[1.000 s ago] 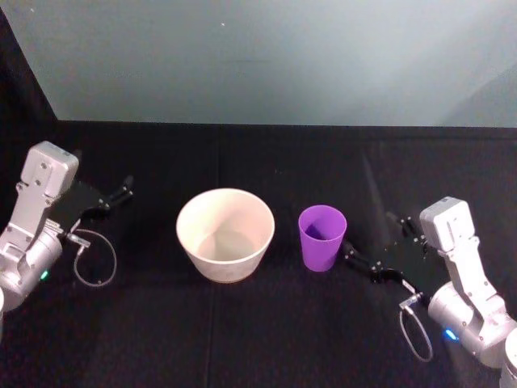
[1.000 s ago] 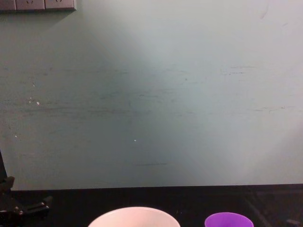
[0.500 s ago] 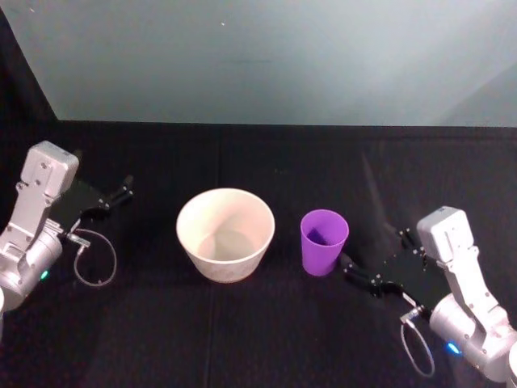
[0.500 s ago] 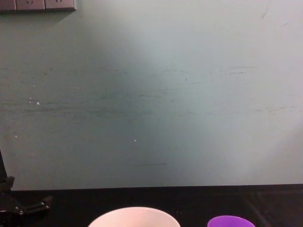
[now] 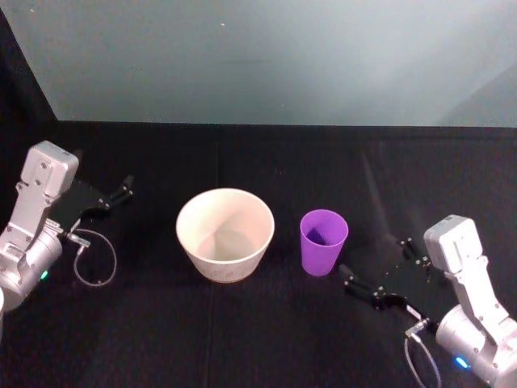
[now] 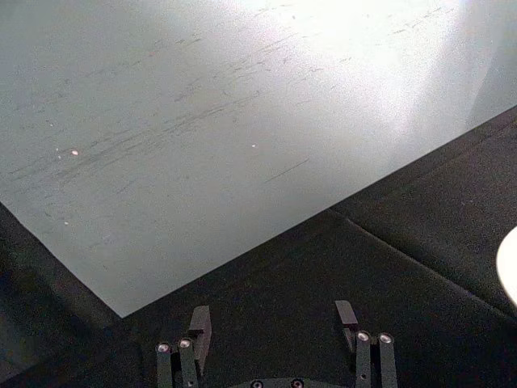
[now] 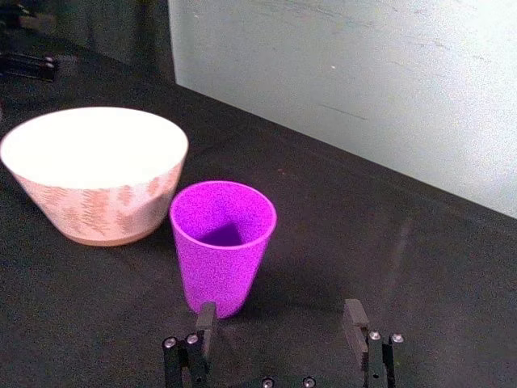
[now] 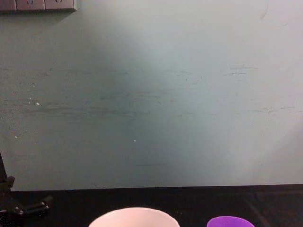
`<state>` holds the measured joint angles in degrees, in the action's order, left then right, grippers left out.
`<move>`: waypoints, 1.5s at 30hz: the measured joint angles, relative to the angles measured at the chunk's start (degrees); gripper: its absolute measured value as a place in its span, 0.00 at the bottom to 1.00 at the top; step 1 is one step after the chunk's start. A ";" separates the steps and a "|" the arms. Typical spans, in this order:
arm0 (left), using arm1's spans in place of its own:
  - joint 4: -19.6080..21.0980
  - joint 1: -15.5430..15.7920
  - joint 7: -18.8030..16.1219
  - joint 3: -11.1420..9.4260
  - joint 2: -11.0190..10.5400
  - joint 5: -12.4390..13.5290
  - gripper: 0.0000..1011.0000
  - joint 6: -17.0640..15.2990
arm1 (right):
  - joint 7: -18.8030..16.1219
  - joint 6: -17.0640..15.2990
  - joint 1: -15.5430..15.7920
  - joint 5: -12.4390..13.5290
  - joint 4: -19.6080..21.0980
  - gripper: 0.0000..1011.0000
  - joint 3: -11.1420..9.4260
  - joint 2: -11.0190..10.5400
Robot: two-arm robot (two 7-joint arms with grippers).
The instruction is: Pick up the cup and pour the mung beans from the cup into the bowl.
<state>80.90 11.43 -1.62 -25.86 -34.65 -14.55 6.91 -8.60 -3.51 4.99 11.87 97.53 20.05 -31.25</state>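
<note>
The purple cup (image 5: 323, 241) stands upright on the black table, just right of the white bowl (image 5: 225, 234). In the right wrist view the cup (image 7: 222, 250) shows a dark patch low inside, with the bowl (image 7: 97, 174) beside it. My right gripper (image 5: 359, 287) is open, a short way to the near right of the cup and not touching it; its fingers (image 7: 207, 319) hold nothing. My left gripper (image 5: 121, 190) rests open at the far left, well clear of the bowl. The chest view catches the bowl rim (image 8: 134, 216) and the cup rim (image 8: 229, 221).
A pale wall (image 5: 266, 56) closes off the back of the black table (image 5: 258, 323). A loose cable loop (image 5: 95, 259) hangs by the left arm. The bowl's edge (image 6: 510, 267) shows in the left wrist view.
My right gripper has drawn back from the cup toward the table's near edge. The cup has shifted slightly toward that edge; the bowl and left arm stay where they were.
</note>
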 joint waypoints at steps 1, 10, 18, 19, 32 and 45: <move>0.00 0.00 0.00 0.00 0.00 0.00 0.99 0.00 | -0.24 0.00 0.00 0.01 0.01 0.99 0.00 0.14; 0.00 0.00 0.00 0.00 0.00 0.00 0.99 0.00 | -3.91 2.53 -3.34 -0.09 -4.31 0.99 1.08 3.94; 0.00 0.00 0.00 0.00 0.00 0.00 0.99 0.00 | -6.54 6.00 -7.62 -0.19 -10.82 0.99 1.93 8.24; 0.00 0.00 0.00 0.00 0.00 0.00 0.99 0.00 | -6.84 6.39 -8.24 -0.35 -11.74 0.99 2.03 8.93; 0.00 0.00 0.00 0.00 0.00 0.00 0.99 0.00 | -8.52 8.33 -10.62 -1.51 -16.44 0.99 1.92 12.88; 0.00 0.00 0.00 0.00 0.00 0.00 0.99 0.00 | -10.16 9.07 -10.95 -2.80 -17.96 0.84 1.06 14.46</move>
<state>80.90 11.43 -1.62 -25.86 -34.64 -14.55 6.91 -18.76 5.56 -5.96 9.07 79.57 21.11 -16.79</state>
